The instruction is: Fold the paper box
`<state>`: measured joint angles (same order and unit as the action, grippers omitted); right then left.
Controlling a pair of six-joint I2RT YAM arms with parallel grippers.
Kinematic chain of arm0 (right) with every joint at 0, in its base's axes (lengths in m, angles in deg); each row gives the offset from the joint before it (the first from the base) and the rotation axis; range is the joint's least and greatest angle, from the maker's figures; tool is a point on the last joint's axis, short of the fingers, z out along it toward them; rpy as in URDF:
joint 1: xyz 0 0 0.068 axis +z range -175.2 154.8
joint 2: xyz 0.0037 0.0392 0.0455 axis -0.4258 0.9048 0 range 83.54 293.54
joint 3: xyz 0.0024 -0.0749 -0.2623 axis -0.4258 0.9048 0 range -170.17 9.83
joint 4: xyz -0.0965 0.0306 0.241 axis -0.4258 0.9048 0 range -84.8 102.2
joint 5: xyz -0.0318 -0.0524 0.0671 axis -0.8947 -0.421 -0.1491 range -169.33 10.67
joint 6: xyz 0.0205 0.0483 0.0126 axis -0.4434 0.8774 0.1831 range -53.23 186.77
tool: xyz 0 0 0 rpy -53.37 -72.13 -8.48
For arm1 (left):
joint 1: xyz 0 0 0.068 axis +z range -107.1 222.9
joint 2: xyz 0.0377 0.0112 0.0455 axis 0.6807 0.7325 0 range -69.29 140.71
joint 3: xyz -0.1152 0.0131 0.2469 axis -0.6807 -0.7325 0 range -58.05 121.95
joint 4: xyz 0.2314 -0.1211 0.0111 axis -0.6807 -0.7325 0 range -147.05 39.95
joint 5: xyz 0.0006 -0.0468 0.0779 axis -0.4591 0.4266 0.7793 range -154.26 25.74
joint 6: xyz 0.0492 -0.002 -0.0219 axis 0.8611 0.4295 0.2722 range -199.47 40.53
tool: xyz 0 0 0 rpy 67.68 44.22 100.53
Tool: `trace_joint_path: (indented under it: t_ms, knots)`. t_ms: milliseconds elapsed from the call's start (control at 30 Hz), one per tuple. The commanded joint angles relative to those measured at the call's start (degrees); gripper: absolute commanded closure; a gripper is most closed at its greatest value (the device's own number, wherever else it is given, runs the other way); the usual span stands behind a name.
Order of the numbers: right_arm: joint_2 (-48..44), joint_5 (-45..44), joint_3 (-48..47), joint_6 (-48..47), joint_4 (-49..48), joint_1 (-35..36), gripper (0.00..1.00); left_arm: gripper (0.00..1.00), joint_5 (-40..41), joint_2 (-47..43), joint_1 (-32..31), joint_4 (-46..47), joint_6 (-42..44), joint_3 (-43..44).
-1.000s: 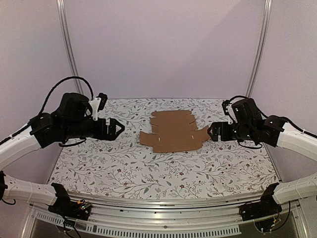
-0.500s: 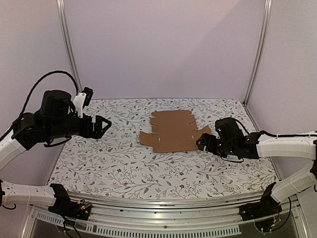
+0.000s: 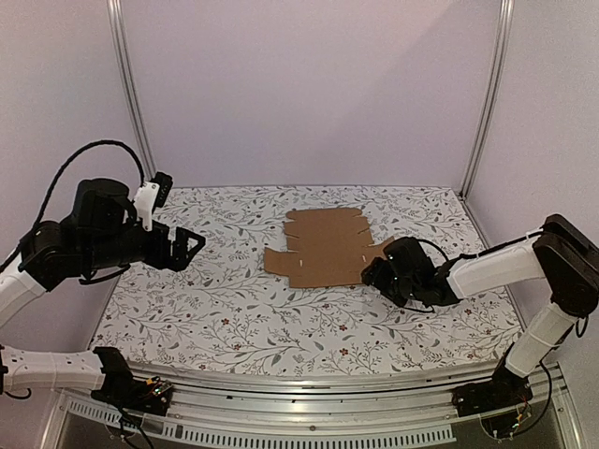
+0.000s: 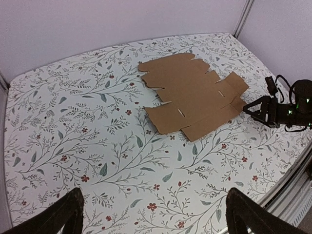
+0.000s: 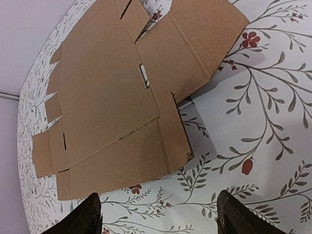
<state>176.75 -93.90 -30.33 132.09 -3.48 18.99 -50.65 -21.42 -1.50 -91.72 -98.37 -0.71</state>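
plain brown paper box (image 3: 325,248), floral-print table (image 3: 215,309)

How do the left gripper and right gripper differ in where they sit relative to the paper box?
The left gripper hangs high above the table, far left of the paper box; the right gripper sits low, close by its right edge. The left gripper's arm is raised; the right gripper's reaches out low. Both are open, empty and face the box.

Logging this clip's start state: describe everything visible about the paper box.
The paper box is a brown die-cut cardboard sheet, unfolded, lying flat on the floral table, right of centre. It shows crease lines, small slots and tabbed flaps along its edges. Nothing grips it; the open right gripper sits off its near right edge.
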Motion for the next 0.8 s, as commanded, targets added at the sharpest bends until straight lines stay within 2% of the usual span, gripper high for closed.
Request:
trace_joint_path:
  t_ms: [0, 200, 333, 433, 567, 767]
  knots:
    - [3.43, -3.52, -1.88, 2.50, -3.53, 0.12, 0.23, 0.00, -1.47, -0.87, 0.70, -0.06, 0.16, -1.59]
    - [8.37, -4.05, -2.82, 4.28, -7.19, 0.07, 0.28, 0.00, -1.41, -1.26, 1.05, -0.21, 0.27, -1.88]
    - [11.13, -3.28, -2.82, 5.28, -10.44, -0.44, 0.37, 0.01, -1.79, -1.08, 1.54, -0.19, 0.56, -1.93]
    - [12.18, -3.45, -2.58, 5.60, -11.46, -0.65, 0.48, 0.00, -2.11, -1.02, 1.84, -0.26, 0.71, -2.05]
    - [12.31, -4.45, -1.77, 5.61, -11.86, -0.76, 0.53, 0.00, -2.29, -0.89, 2.19, -0.28, 0.75, -2.06]
    - [11.57, -5.57, -0.57, 5.39, -12.45, -0.77, 0.69, 0.00, -2.66, -0.67, 2.82, -0.30, 0.70, -2.05]
